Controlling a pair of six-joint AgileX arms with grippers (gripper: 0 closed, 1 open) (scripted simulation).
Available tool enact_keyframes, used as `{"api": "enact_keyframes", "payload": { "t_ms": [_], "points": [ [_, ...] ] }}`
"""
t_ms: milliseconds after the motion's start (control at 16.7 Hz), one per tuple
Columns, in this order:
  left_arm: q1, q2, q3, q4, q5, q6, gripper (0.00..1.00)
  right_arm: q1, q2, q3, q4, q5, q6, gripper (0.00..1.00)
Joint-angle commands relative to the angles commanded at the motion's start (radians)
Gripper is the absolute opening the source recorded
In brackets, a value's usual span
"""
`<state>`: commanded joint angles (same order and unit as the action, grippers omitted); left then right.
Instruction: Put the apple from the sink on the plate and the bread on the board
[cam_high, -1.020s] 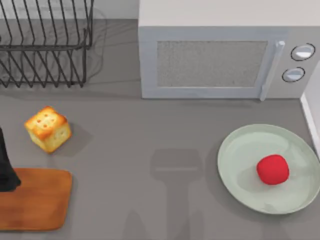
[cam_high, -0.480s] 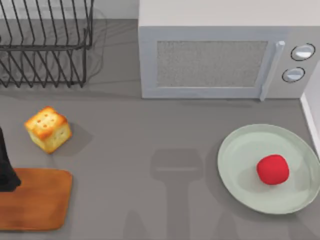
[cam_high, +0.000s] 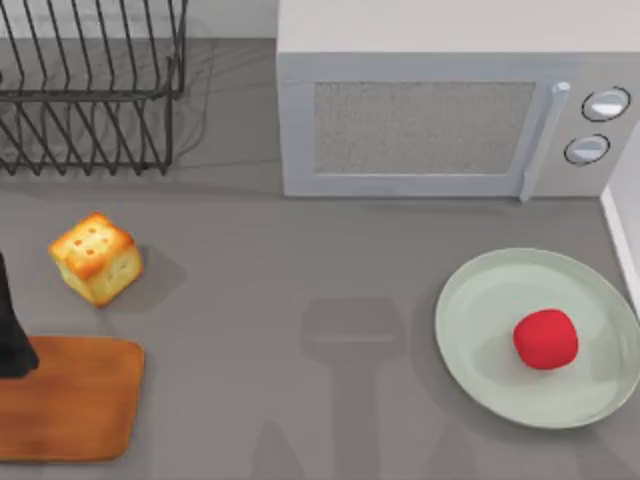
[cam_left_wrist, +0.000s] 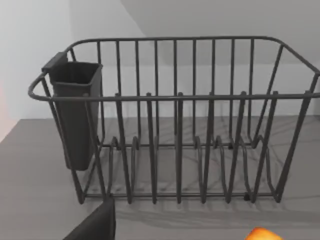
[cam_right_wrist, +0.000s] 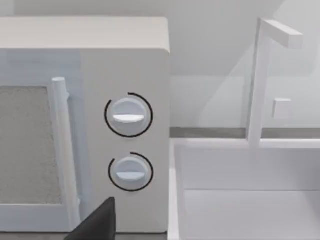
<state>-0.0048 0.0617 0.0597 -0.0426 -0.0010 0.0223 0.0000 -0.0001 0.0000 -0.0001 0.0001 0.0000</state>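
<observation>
The red apple (cam_high: 545, 338) lies on the pale green plate (cam_high: 480, 310) at the right of the table, a little right of the plate's middle. The golden bread (cam_high: 96, 257) cube stands on the bare table at the left, just beyond the far edge of the wooden board (cam_high: 80, 400); its corner also shows as the bread (cam_left_wrist: 262, 234) in the left wrist view. My left arm (cam_high: 12, 335) hangs as a dark shape at the left edge over the board's far left corner, near the bread. A dark part of my right gripper (cam_right_wrist: 95, 225) faces the microwave and the sink (cam_right_wrist: 240, 200).
A black wire dish rack (cam_high: 90, 90) stands at the back left, with a dark cutlery cup (cam_left_wrist: 75, 110) on its side. A white microwave (cam_high: 440, 100) fills the back middle and right. The sink's white rim (cam_high: 625, 235) and faucet (cam_right_wrist: 260, 75) are at the far right.
My left arm's dark shape has edged slightly toward the left edge of the top view. The bread, apple, plate and board have not moved.
</observation>
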Motion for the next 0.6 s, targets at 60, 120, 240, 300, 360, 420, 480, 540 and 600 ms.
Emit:
{"api": "enact_keyframes", "payload": {
  "t_ms": [60, 120, 240, 300, 360, 420, 480, 540, 600],
  "points": [
    [-0.004, 0.042, 0.039, -0.027, 0.000, 0.014, 1.00, 0.000, 0.000, 0.000, 0.000, 0.000, 0.000, 1.00],
    [-0.008, 0.094, 0.085, -0.060, 0.000, 0.032, 1.00, 0.000, 0.000, 0.000, 0.000, 0.000, 0.000, 1.00],
    [-0.020, 0.231, 0.199, -0.139, 0.001, 0.073, 1.00, 0.000, 0.000, 0.000, 0.000, 0.000, 0.000, 1.00],
    [-0.027, 0.315, 0.264, -0.184, 0.001, 0.097, 1.00, 0.000, 0.000, 0.000, 0.000, 0.000, 0.000, 1.00],
    [-0.034, 0.409, 0.332, -0.232, 0.002, 0.122, 1.00, 0.000, 0.000, 0.000, 0.000, 0.000, 0.000, 1.00],
    [-0.041, 0.509, 0.404, -0.284, 0.002, 0.148, 1.00, 0.000, 0.000, 0.000, 0.000, 0.000, 0.000, 1.00],
    [-0.049, 0.614, 0.476, -0.337, 0.003, 0.174, 1.00, 0.000, 0.000, 0.000, 0.000, 0.000, 0.000, 1.00],
    [-0.056, 0.722, 0.550, -0.392, 0.003, 0.201, 1.00, 0.000, 0.000, 0.000, 0.000, 0.000, 0.000, 1.00],
    [-0.064, 0.829, 0.624, -0.448, 0.004, 0.229, 1.00, 0.000, 0.000, 0.000, 0.000, 0.000, 0.000, 1.00]
  ]
}}
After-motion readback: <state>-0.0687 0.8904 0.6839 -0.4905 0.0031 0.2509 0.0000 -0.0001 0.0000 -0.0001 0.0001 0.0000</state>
